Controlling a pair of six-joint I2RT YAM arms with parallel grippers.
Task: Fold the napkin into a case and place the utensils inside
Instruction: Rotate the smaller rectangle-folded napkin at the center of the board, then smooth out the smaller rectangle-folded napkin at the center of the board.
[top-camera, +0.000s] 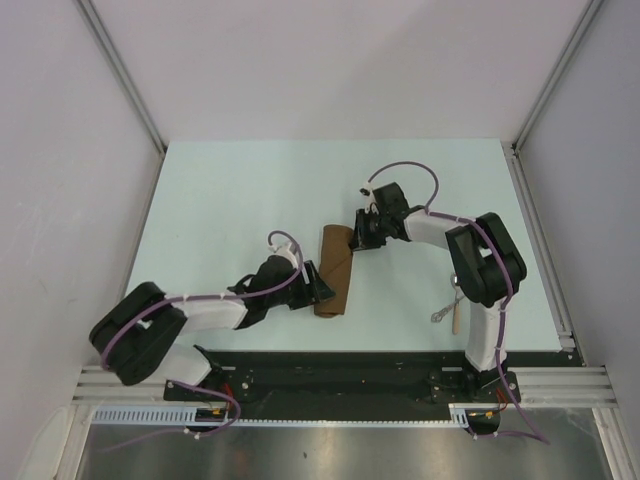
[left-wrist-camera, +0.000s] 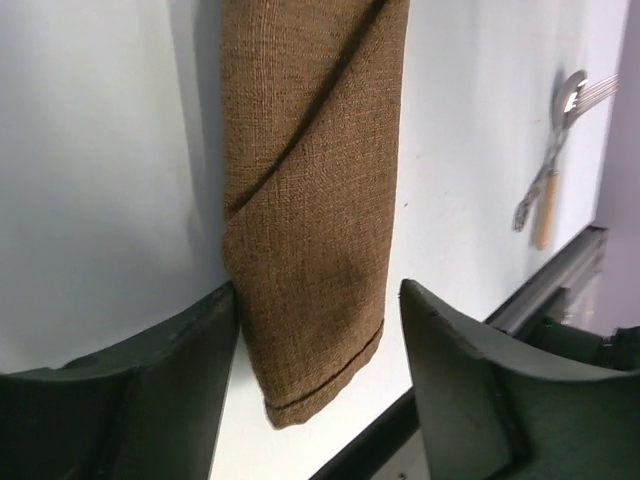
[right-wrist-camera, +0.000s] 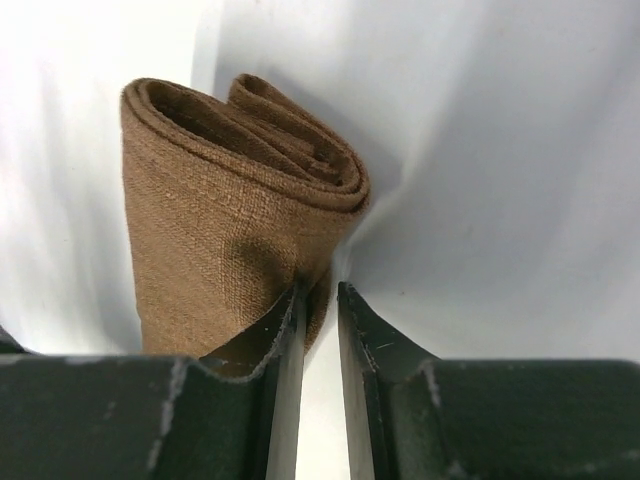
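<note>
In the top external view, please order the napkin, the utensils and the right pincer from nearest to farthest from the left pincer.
1. The napkin, its near end between the left pincer's fingers.
2. The right pincer, at the napkin's far end.
3. The utensils, far off to the right.

The folded dark-brown cloth napkin (left-wrist-camera: 310, 200) runs off the left wrist view's top edge. The silver metal utensils (left-wrist-camera: 546, 205) blur near its right edge, and from above the right arm (top-camera: 480, 265) hides their upper ends.
</note>
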